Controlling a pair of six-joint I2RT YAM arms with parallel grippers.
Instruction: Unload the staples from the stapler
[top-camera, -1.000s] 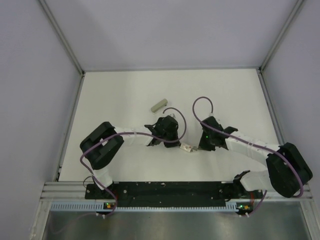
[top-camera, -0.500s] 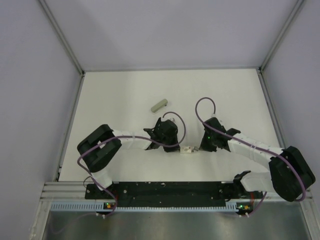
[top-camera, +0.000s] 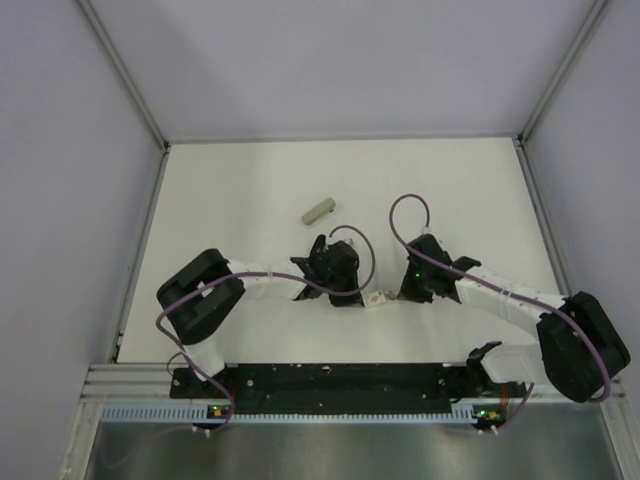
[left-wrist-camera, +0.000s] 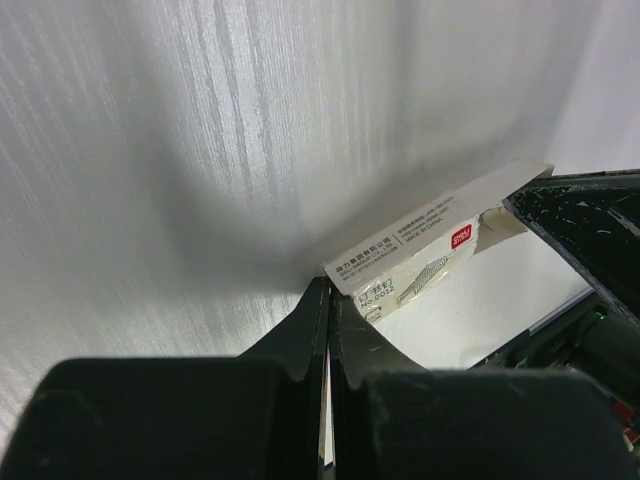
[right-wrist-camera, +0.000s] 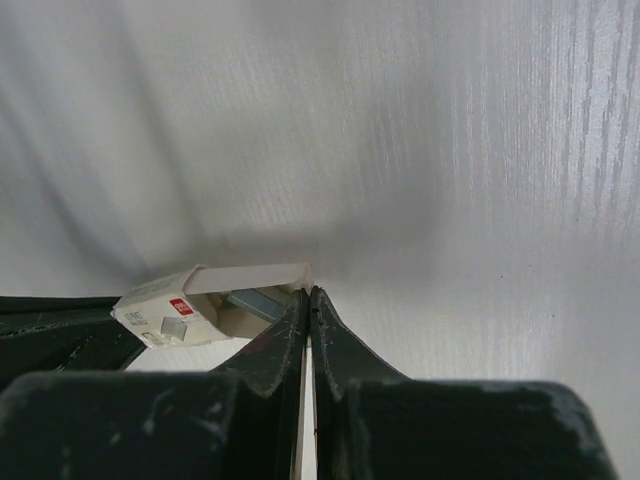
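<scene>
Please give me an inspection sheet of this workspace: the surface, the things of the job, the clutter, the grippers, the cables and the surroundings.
Surface: white table, finely textured.
Job's things: small printed staple box lies between the two grippers, its end flap open, with a grey strip inside, likely staples.
Clutter: a pale olive-grey bar lies farther back, apart from the box.
Grippers: left gripper is shut, tips at a box corner. Right gripper is shut, tips at the open flap. Whether either pinches the box cannot be told.
Cables: purple cables loop up at each wrist.
Surroundings: grey walls and an aluminium frame.
</scene>
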